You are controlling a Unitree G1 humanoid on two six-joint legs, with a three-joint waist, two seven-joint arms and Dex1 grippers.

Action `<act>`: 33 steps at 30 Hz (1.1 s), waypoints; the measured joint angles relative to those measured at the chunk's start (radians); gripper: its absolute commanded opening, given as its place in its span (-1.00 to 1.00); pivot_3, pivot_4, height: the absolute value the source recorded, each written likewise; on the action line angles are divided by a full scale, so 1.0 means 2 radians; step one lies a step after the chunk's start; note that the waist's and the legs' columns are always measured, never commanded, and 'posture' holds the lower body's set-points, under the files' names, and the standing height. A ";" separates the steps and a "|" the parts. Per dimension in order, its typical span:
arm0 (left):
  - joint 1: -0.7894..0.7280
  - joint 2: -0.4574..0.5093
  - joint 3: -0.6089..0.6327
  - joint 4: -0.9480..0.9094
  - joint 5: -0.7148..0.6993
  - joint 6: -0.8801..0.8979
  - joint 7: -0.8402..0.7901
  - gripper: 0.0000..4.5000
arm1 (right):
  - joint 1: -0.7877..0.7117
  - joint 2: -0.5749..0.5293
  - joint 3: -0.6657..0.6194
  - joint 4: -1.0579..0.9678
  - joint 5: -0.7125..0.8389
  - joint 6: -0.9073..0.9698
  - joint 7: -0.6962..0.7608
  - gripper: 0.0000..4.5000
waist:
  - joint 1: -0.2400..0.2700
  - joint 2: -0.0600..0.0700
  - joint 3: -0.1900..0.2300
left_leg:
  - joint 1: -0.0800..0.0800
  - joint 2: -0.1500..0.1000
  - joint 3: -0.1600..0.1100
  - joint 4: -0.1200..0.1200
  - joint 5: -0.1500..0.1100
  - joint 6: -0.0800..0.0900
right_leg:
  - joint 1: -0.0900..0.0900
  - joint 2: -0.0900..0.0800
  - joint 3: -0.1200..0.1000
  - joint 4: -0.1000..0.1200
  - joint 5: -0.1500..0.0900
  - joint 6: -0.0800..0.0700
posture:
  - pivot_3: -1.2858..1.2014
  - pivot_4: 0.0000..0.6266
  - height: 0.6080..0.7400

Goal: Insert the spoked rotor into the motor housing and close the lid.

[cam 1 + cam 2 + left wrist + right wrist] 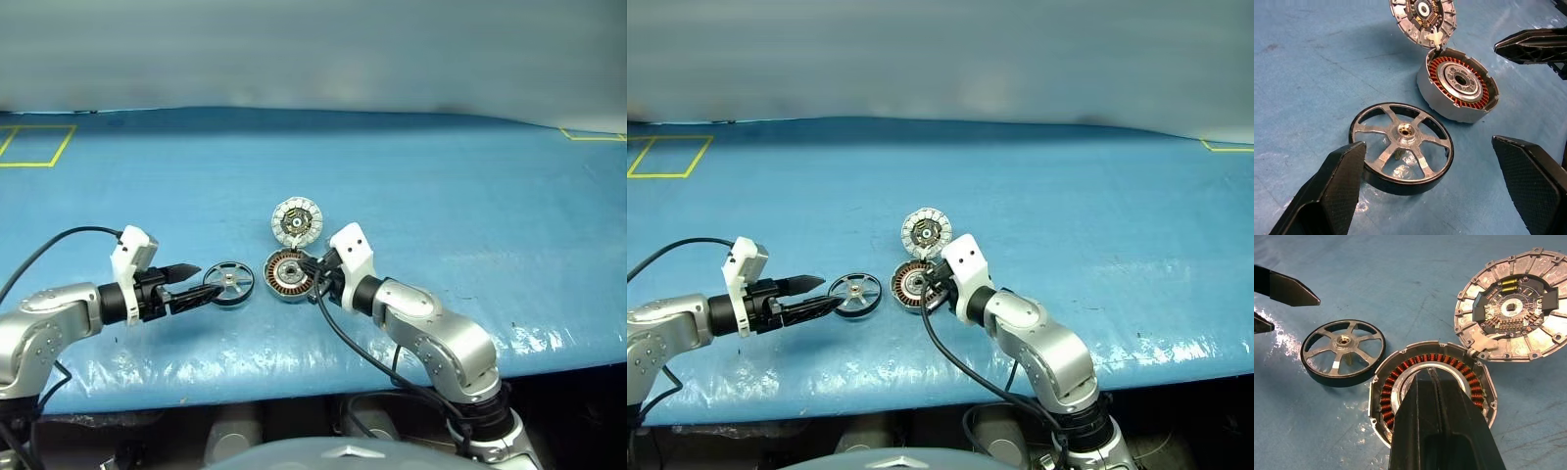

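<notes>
The spoked rotor (pixel 229 282) lies flat on the blue table, black rim and silver spokes up. My left gripper (pixel 206 281) is open just left of it, and the fingers (pixel 1327 191) stand wide on either side of the rotor (pixel 1400 147) without holding it. The motor housing (pixel 290 275) sits right of the rotor with its copper windings (pixel 1396 382) showing. Its lid (pixel 297 222) lies hinged open behind it, inner face up. My right gripper (pixel 1431 372) is shut, its tips over the housing's silver centre; I cannot tell whether they touch.
The blue cover (pixel 441 186) spans the table, whose front edge (pixel 294 367) runs just below my arms. Yellow tape marks sit at the far left (pixel 34 145) and far right (pixel 593 135). A black cable (pixel 348 338) hangs from the right wrist.
</notes>
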 measured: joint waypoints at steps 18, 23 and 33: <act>-0.097 0.046 -0.093 0.003 0.058 -0.019 -0.022 0.13 | 0.000 0.007 0.002 0.001 -0.002 -0.005 -0.004 -1.00 | -0.001 0.000 0.000 | 0.000 0.000 0.000 0.000 0.000 0.000 | 0.000 0.001 0.000 0.000 0.000 0.000 | 0.03 -0.52 1.00; -0.098 0.076 -0.155 0.019 0.125 -0.113 -0.086 0.13 | 0.000 0.011 0.003 0.003 -0.004 -0.009 -0.006 -1.00 | 0.000 0.000 0.000 | 0.000 0.000 0.001 0.000 0.000 0.000 | 0.000 0.000 0.000 0.000 0.000 0.000 | 0.03 -0.52 1.00; -0.226 0.110 -0.267 0.135 0.265 -0.253 -0.224 0.13 | 0.001 0.018 0.008 0.014 -0.010 -0.018 -0.010 -1.00 | 0.001 0.000 0.000 | -0.001 -0.001 0.002 0.000 0.000 0.000 | 0.000 0.001 0.000 0.000 0.000 0.000 | 0.03 -0.52 1.00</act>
